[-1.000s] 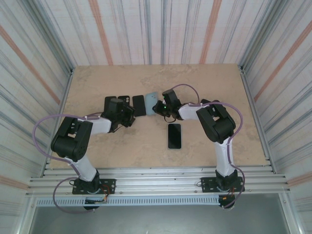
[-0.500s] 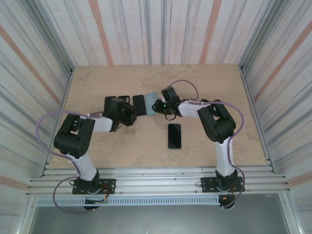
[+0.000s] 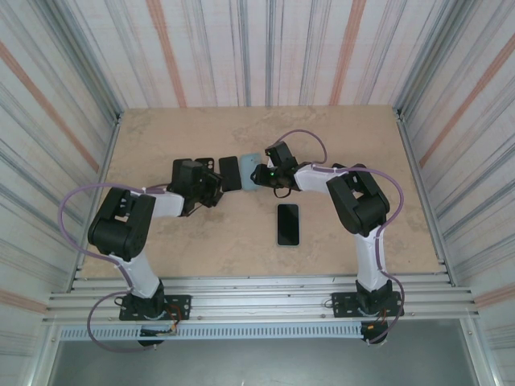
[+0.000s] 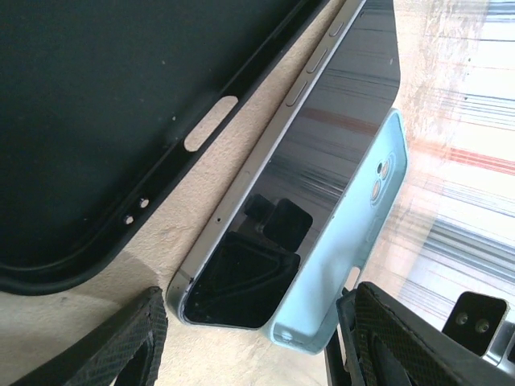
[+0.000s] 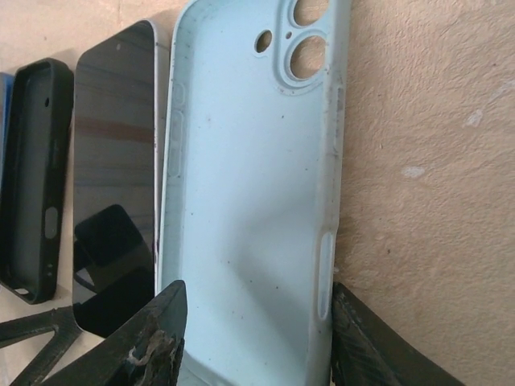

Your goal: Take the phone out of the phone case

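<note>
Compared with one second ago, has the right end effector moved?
Yes. The right end effector shifted slightly up the picture, away from the lone phone.

phone (image 5: 113, 185) abutting blue case (image 5: 249, 201), bare table (image 5: 426, 161) right

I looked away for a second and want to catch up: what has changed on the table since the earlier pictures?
The right gripper reached a little farther back and widened its jaws, apparently letting go. The blue case now lies flat and empty between them, beside the bare phone. The left arm barely shifted. Unchanged: the left gripper open, the black case, the near phone.
</note>
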Controlling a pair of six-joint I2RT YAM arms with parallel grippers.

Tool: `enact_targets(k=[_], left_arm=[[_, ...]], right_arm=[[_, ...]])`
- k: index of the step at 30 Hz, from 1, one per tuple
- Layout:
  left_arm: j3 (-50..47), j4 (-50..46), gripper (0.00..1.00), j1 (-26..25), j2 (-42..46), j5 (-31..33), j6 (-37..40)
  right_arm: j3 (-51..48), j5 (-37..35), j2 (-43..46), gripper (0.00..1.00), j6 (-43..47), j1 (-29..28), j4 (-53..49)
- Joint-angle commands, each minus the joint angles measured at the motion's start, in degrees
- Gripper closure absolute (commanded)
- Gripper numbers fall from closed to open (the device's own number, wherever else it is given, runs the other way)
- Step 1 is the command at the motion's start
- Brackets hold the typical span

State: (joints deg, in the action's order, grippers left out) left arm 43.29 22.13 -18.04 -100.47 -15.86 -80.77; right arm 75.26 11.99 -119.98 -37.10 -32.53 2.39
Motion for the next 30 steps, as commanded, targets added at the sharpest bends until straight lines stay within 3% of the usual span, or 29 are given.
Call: enact_targets(k=[1,12,21,26,30], left_arm=[[1.1,-2.4,0.35,0.5,2.1,0.9,1.5],[2.2,-9.0,0.34,-0.1,8.7,-0.9,4.1],[4.6,-21.0,0.28,1.6,18.5,-2.2,15.2],[8.1,-29.7,0.22,2.1,22.4,-3.8,22.1],[8.2,-32.1,0.19,1.8,23.9,-7.2,23.2]], right_arm=[[1.8,-0.9,0.1,0.5,2.7,0.4,-4.9],[4.2,0.2,1.4,0.38,4.9,0.7,-6.0],[1.0,0.8,9.8,0.29,7.0,2.9,-10.2],[-1.9,-2.2,16.1,0.23,9.3,3.3,-19.1],[-6.0,-9.4,22.7,0.18,7.1,2.5,-27.0]])
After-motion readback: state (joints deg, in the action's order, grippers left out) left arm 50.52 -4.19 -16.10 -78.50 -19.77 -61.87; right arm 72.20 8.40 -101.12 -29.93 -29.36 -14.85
